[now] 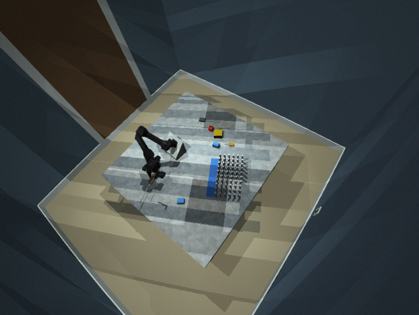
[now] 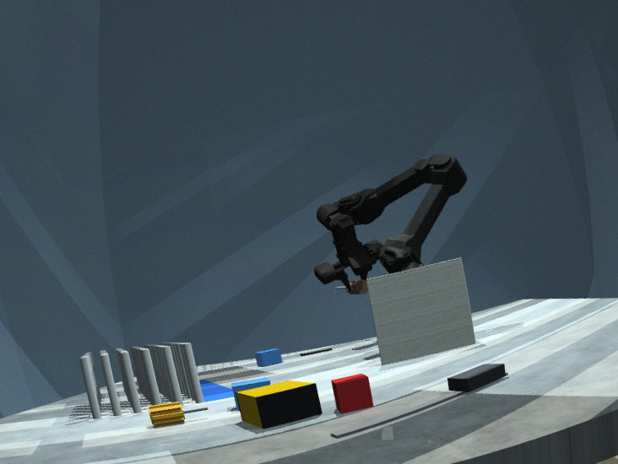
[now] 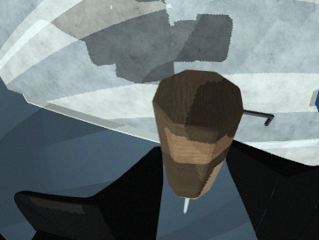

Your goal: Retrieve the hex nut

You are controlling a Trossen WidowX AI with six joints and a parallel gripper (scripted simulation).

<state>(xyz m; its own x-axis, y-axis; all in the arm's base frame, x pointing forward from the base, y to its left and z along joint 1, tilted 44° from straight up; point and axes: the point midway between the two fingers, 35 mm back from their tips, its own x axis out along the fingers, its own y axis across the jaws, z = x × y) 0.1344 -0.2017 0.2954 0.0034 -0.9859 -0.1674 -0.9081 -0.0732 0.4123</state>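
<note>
Top view: the gripper (image 1: 154,176) (image 2: 355,284) (image 3: 194,149) is held above the grey table (image 1: 200,243) (image 2: 539,369) (image 3: 131,105), well apart from the standing spacers (image 1: 230,176) (image 2: 170,374). The spacers are arranged in upright rows, with the blue taped strip (image 1: 211,179) (image 2: 214,390) laid along one side. The hex nut cannot be made out among them, so its place cannot be told. A small blue block (image 1: 180,200) (image 2: 268,357) is seen near a bent black rod (image 1: 163,204) (image 2: 311,353) (image 3: 258,115); another blue block (image 1: 216,144) (image 2: 251,383) is placed near a yellow-handled tool (image 1: 230,144) (image 2: 166,413)

Exterior view: the wooden-handled tool (image 1: 152,179) (image 2: 356,287) (image 3: 188,149) is carried clear of the table, its thin metal shaft ending in a bent tip. A yellow and black block (image 2: 279,404) is seen between the yellow-handled tool and a red block (image 2: 352,393). An upright grey panel (image 2: 422,311) is shown in front of the lower part of the arm (image 2: 420,214)

Wrist view: the wooden handle is gripped between the two dark fingers, which are held partly apart by its thickness, with its broad end turned toward the camera
</note>
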